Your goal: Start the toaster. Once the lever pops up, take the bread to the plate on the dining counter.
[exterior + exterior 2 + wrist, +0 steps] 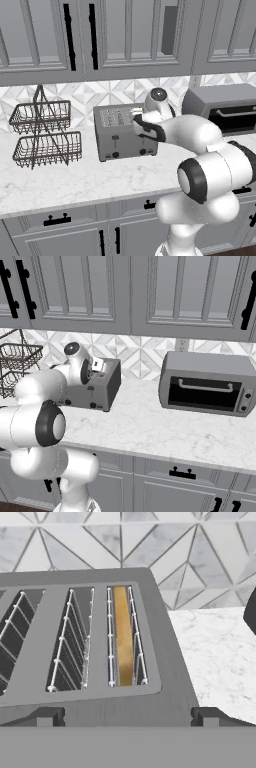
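In the left base view the pincer [136, 119] hung over the right end of the toaster [122, 132], its jaws hidden by the hand. A wire basket rack [42, 132] stood well off to its left and a toaster oven [222, 107] just beyond to its right.

In the right base view the pincer [100, 366] sat above the toaster [97, 388], with the toaster oven [207, 383] well to its right.

In the hand view the pincer [127, 716] stood apart, clamped on nothing. Directly below it the bread [123, 637] sat on edge in the toaster's [165, 662] rightmost slot.
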Tool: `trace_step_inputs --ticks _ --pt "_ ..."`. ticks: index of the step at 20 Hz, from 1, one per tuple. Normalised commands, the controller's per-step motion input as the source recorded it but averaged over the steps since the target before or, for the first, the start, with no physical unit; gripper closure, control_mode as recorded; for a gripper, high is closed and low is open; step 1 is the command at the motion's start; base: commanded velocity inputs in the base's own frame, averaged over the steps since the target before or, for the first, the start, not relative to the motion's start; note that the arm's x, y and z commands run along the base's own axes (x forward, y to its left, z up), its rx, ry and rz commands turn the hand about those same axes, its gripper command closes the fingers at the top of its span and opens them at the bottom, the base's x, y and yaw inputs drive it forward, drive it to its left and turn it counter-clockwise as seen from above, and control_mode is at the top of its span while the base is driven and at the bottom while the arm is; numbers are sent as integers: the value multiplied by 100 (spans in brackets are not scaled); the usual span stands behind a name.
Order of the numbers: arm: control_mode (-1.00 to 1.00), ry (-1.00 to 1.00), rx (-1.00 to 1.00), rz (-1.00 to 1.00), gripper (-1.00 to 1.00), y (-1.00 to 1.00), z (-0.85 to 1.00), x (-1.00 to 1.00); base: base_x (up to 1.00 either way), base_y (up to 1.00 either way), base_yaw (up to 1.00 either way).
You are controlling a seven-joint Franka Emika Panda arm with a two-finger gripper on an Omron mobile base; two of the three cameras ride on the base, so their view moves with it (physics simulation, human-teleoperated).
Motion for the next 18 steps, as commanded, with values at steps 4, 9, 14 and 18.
trace_step_inputs --ticks 4,9,14,18 --pt "-100 0 0 -1 -100 0 -10 43 0 0 0" --pt "-100 0 0 0 -100 0 -24 27 0 0 0" --pt "-100 -2 0 0 -100 0 -20 24 0 0 0" --pt "-100 -1 0 0 -100 0 -8 33 0 0 0"
